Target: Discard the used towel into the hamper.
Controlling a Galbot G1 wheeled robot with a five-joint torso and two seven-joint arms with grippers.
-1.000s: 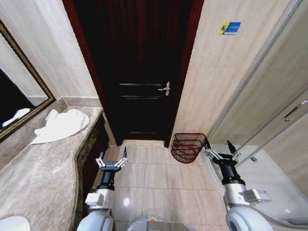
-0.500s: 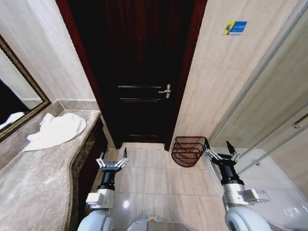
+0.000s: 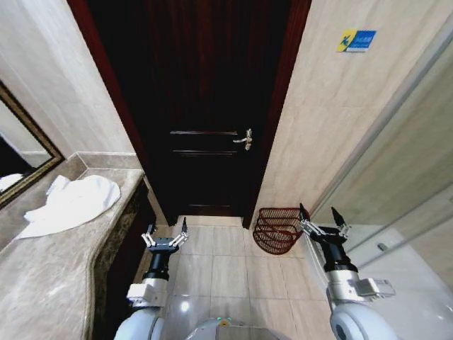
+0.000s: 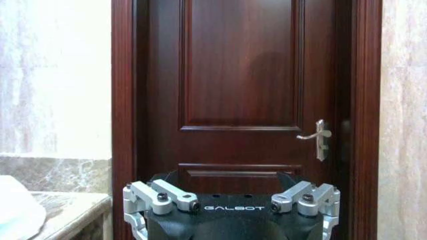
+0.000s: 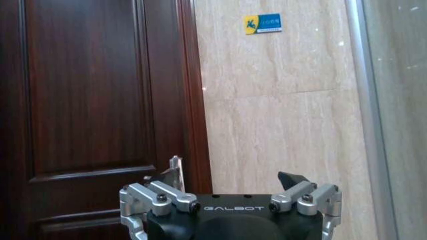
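I am at the approach step, nothing picked up yet. My left gripper (image 3: 164, 233) and right gripper (image 3: 316, 217) both hang spread and empty near the door (image 3: 205, 106). The towel (image 3: 71, 204) lies on the counter (image 3: 49, 276) left of the door; the hamper (image 3: 276, 230) stands right of it. Next I judge I must reach the towel.

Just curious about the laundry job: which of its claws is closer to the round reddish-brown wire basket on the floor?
Right. The right gripper hangs just beside the reddish-brown wire basket; the left gripper is across the floor, by the counter.
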